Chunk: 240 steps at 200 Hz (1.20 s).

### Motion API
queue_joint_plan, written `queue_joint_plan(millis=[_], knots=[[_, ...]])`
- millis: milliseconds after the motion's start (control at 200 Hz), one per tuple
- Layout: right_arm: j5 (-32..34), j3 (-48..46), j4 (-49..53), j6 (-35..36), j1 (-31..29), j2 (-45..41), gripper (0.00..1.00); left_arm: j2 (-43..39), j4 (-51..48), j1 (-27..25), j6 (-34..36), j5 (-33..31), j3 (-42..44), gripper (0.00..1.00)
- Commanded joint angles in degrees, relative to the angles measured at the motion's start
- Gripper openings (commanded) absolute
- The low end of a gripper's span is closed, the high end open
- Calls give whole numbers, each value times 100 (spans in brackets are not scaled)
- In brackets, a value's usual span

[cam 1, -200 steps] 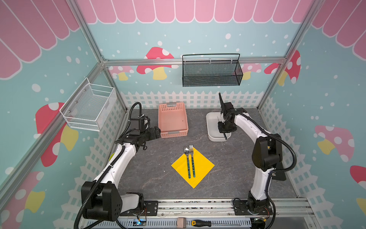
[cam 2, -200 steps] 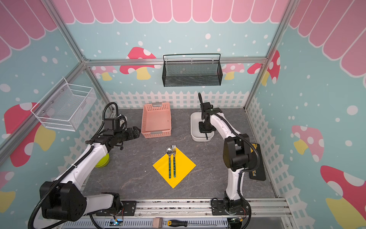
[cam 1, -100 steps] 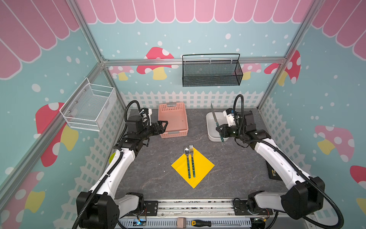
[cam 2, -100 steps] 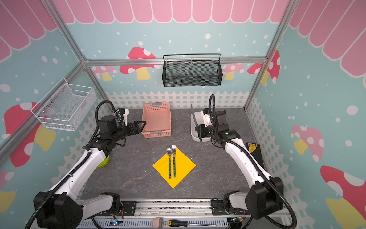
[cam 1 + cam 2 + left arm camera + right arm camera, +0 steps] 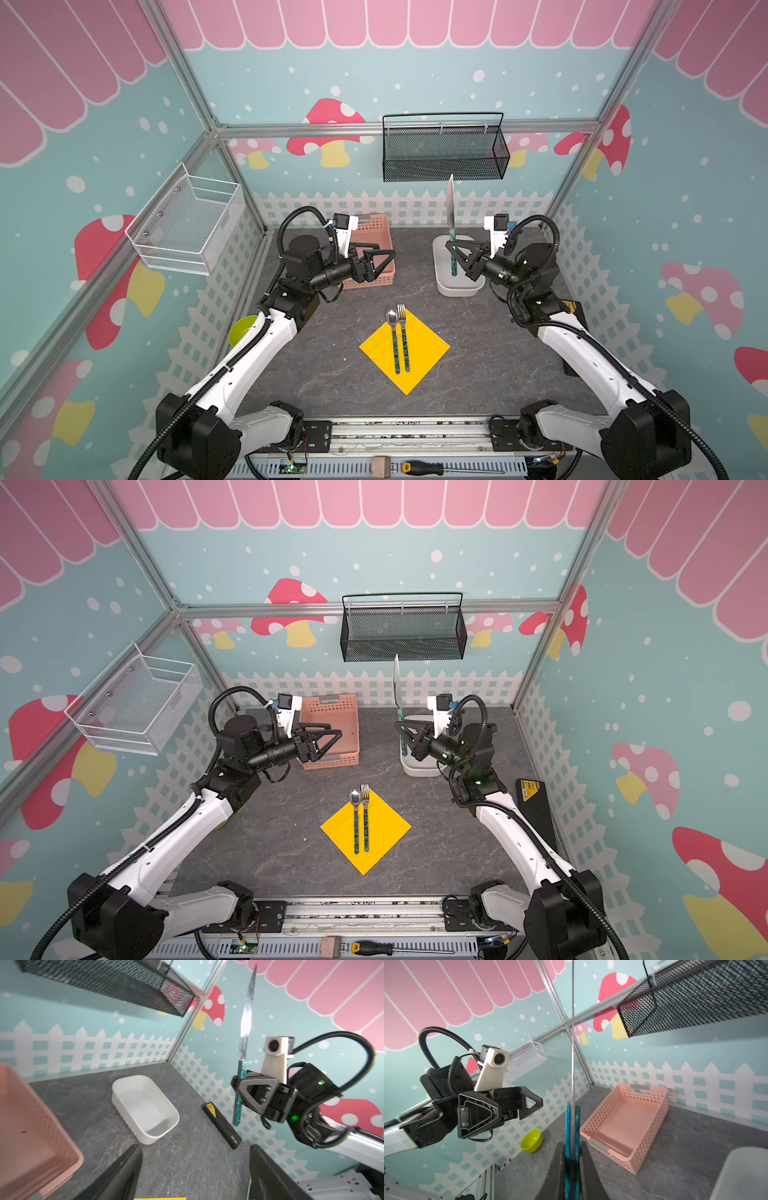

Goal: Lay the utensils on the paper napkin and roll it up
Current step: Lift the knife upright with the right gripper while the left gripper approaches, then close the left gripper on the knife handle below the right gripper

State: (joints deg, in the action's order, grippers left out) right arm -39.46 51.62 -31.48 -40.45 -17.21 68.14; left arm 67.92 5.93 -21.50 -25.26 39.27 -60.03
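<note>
Swung out from over the white tub [image 5: 441, 270] since a second ago, the right arm is now carrying the knife [image 5: 451, 216] upright, while the left arm is turning its gripper toward the middle of the table [image 5: 328, 374]. Nearest the camera, a screwdriver [image 5: 432, 468] is lying along the front rail. Beyond it, the paper napkin [image 5: 428, 349] is lying flat on the dark table as a diamond, one corner pointing to the front. The spoon [image 5: 394, 336] and the fork [image 5: 404, 336] are resting on it side by side, spoon to the left, handles running along the diagonal, bowl and tines reaching past the far corner. Farther back, the left gripper [image 5: 384, 264] is hovering beside the pink basket [image 5: 376, 283], its jaws standing wide apart with nothing between them. Opposite it, the right gripper [image 5: 453, 249] is clamping the knife by its teal-patterned handle near the white tub, blade pointing straight up and the handle end hanging below the jaws. On the rear wall a black mesh basket [image 5: 444, 153] is hanging; in both top views the blade tip is appearing just under its lower edge.
</note>
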Motion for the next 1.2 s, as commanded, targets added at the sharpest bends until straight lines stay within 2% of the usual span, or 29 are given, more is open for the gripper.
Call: queue_joint_plan(millis=[0,190,325,395,585,821,1196], knots=[[-462,-138,-2026,-947,-156,111,0,-318,826,-165,221,398,47,83],[-499,-118,-2880,-1247,-553,201,0,-225,1510,-569,-120,617,38,78],[-332,25,-2930,-1190,-833,224,0,-53,1718,-805,-243,815,-105,69],[-316,131,-2940,-1210,-921,277,0,-38,1639,-931,-108,841,-154,65],[-347,335,-3207,-1366,-1133,461,0,8,1089,-1245,415,599,-340,63],[-554,573,-3444,-1612,-1297,750,0,249,1003,-1387,500,461,-460,61],[-492,551,-3499,-1668,-1348,727,0,448,1169,-1436,544,512,-442,45]])
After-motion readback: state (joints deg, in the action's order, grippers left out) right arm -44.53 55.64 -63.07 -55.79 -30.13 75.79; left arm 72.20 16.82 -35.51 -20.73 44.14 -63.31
